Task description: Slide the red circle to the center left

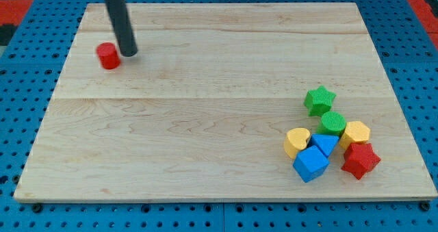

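**Red circle at the far left, rod beside it**

Nearest the view's bottom, at the right of the wooden counter, a huddle of blocks sits packed together; the blue cube lies lowest, with the red star to its right near the counter's right edge; just behind them come the yellow heart, the small blue triangle and the yellow hexagon, all touching or nearly so; the green circle stands above those, and the green star tops the group, a little apart.

The whole cluster is well apart from the task's block, with bare wood across the middle and left; nothing lies between.

Farther off, toward the view's top left, the red circle rests close to the counter's left edge; my tip stands just beside it on its right, touching or nearly so, I cannot tell which; the dark rod rises out of the top of the view.

There are no jaws on this arm, so nothing is grasped; the rod only stands against the surface.
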Robot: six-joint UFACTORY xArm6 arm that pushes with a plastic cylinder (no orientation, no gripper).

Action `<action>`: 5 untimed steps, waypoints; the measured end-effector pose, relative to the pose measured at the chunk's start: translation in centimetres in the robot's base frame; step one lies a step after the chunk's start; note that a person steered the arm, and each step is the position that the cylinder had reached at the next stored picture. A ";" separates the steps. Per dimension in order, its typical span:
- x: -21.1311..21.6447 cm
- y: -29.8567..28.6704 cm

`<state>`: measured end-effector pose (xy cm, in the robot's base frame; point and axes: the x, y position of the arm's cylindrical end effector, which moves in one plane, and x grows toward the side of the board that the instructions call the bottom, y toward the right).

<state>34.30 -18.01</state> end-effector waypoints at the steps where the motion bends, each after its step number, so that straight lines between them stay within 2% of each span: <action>1: -1.1 -0.9; 2: -2.7 -5.6; 4: 1.5 -5.1; 5: 0.9 5.1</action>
